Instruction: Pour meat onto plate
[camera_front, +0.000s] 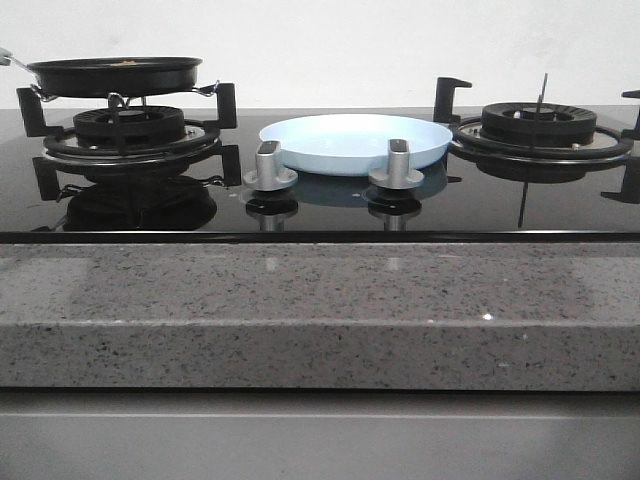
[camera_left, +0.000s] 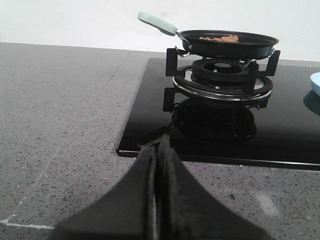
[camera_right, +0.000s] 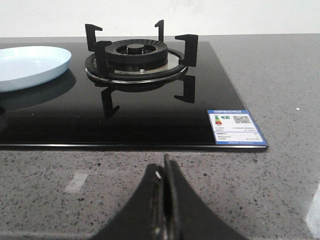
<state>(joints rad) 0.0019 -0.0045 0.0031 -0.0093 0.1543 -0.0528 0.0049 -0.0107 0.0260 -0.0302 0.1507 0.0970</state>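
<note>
A black frying pan (camera_front: 115, 75) with a pale-green handle (camera_left: 156, 22) sits on the left burner (camera_front: 130, 128). The reddish-brown meat (camera_left: 220, 37) lies in it, clear in the left wrist view and only a sliver in the front view (camera_front: 126, 63). The pale-blue plate (camera_front: 355, 141) rests empty on the black glass hob between the burners; it also shows in the right wrist view (camera_right: 30, 66). My left gripper (camera_left: 159, 150) is shut and empty over the stone counter, short of the hob's front left corner. My right gripper (camera_right: 165, 167) is shut and empty over the counter before the right burner (camera_right: 135, 57).
Two silver knobs (camera_front: 270, 166) (camera_front: 397, 166) stand in front of the plate. The right burner (camera_front: 540, 125) has raised black pan supports. A blue energy label (camera_right: 235, 126) sticks on the hob's front right corner. A speckled grey counter edge (camera_front: 320, 300) runs across the front.
</note>
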